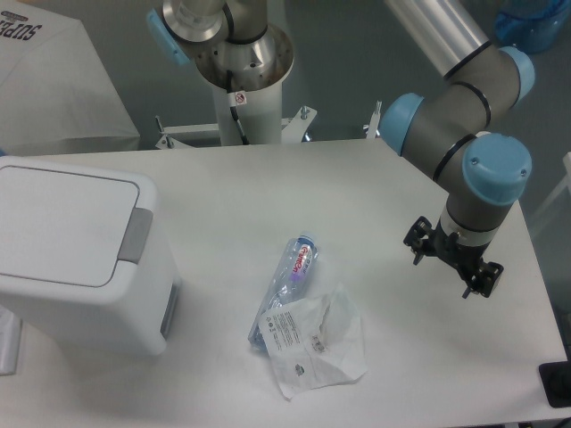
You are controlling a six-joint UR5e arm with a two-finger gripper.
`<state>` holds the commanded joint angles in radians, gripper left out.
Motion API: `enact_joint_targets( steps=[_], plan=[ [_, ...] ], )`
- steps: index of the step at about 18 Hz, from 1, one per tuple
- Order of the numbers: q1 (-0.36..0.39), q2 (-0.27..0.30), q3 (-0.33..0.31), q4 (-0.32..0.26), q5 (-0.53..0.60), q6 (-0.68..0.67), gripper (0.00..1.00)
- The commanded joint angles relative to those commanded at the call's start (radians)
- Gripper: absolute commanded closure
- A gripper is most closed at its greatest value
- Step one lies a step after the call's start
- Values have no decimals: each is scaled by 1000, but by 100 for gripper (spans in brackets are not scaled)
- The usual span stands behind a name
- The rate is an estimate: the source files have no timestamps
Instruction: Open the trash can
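White trash can (76, 254) sits lid-closed on the table (357, 196), pincer (452, 261) well right of it beyond a plastic bottle (290, 283); pincer's spread wide open.

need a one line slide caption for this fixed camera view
UR5e gripper hangs over the right of the table, far from the closed trash can; a bottle and crumpled wrapper lie between.

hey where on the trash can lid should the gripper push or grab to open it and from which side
Go for the grey push tab on the trash can, at the lid's right edge, the side facing the gripper. Come from above and press down: the lid lies flat and closed, with no raised lip to pinch. The grey side handle probably only lifts the bin.
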<state>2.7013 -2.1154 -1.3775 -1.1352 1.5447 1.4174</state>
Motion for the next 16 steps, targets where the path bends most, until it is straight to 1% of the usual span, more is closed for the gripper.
enact_joint_targets(
  steps=[9,12,14,16],
  plan=[
    [0,2,-2,-3,-2,0,0],
    [3,0,-17,-3,-5,-8,0],
    [12,11,-38,-2,-12,-12,0],
    [11,23,-40,-6,-18,-20,0]
  ],
)
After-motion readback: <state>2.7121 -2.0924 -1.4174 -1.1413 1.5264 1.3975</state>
